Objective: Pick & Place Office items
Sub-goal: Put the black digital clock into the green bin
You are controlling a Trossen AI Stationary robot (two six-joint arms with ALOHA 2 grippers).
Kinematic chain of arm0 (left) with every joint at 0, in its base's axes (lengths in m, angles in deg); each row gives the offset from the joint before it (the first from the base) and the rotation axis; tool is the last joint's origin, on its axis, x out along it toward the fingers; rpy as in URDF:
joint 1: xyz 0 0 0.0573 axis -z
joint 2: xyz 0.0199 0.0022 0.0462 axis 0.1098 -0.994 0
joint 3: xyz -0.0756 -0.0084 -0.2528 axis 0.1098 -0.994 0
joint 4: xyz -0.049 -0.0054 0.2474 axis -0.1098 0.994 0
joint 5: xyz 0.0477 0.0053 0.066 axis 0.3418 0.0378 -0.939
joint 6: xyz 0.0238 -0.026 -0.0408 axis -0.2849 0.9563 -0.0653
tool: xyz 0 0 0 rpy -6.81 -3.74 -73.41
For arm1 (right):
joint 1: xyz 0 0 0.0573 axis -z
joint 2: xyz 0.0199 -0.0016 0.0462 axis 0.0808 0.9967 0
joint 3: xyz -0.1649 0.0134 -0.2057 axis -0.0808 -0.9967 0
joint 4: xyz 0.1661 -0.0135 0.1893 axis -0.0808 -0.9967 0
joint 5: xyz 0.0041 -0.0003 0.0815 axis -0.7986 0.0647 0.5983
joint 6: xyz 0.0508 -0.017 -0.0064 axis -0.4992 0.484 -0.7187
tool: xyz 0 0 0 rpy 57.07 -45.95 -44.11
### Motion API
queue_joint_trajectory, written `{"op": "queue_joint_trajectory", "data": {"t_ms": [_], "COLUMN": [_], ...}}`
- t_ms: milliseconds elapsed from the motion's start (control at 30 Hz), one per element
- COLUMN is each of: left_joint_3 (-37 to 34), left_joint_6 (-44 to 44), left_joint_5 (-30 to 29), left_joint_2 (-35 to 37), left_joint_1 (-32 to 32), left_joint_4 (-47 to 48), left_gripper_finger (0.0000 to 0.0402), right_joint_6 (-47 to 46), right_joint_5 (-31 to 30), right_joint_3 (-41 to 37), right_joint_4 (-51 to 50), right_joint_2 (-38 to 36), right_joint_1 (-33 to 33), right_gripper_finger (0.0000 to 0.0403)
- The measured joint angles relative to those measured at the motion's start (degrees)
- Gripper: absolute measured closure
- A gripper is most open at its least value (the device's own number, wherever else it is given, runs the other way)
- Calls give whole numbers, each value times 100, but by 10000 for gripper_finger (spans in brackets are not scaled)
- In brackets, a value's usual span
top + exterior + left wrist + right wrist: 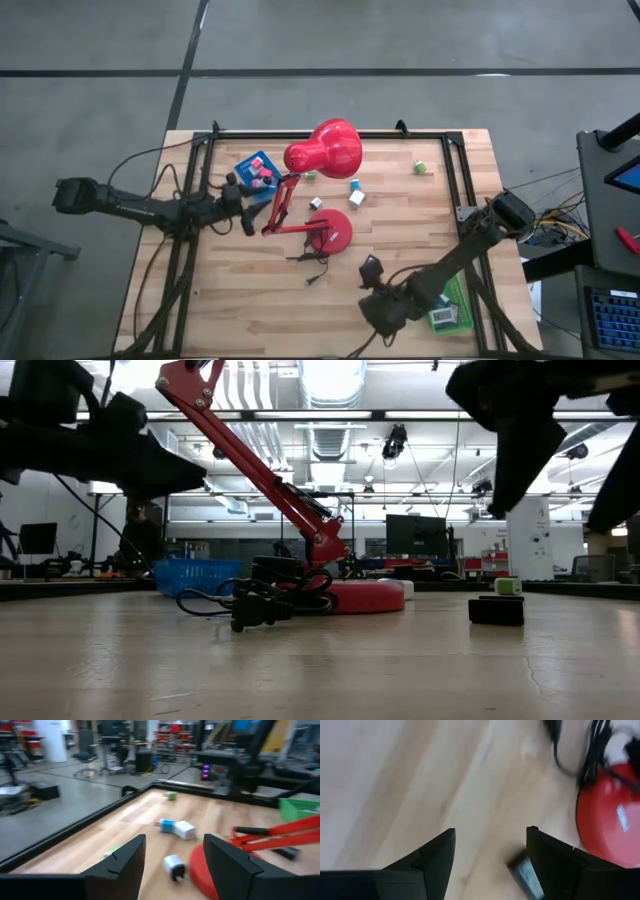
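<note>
Small office items lie on the wooden table around the red lamp's base (330,231): a white block (174,865), a teal and a white block (178,828), and a green block (421,168) toward the far right. My left gripper (249,215) is open and level at the lamp's left, pointing at these blocks past its fingers (175,840). My right gripper (372,268) hangs open above the table, near and right of the lamp base. A dark flat rectangle (525,873) lies flat on the wood under it, close to one finger, apart from it.
The red desk lamp (324,150) stands mid-table, its arm (255,460) slanting and its black cord (250,605) coiled by the base. A blue tray (257,170) with pink pieces sits at the far left, a green tray (452,310) at the near right. A black frame (455,170) edges the table.
</note>
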Motion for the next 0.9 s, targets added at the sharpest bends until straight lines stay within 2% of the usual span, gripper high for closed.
{"op": "queue_joint_trajectory", "data": {"t_ms": [167, 300, 900], "left_joint_3": [2, 2, 2], "left_joint_6": [-68, -115, -326], "left_joint_5": [428, 651, 690], "left_joint_2": [2, 2, 2], "left_joint_1": [258, 433, 550], "left_joint_4": [-176, -261, -260], "left_gripper_finger": [198, 198, 198], "right_joint_6": [93, 507, 1700], "right_joint_5": [579, 775, 1519], "right_joint_3": [20, -111, -225], "right_joint_4": [-570, -708, -1019], "right_joint_2": [0, 0, 2], "right_joint_1": [358, 606, 1704], "right_gripper_finger": [165, 165, 165]}}
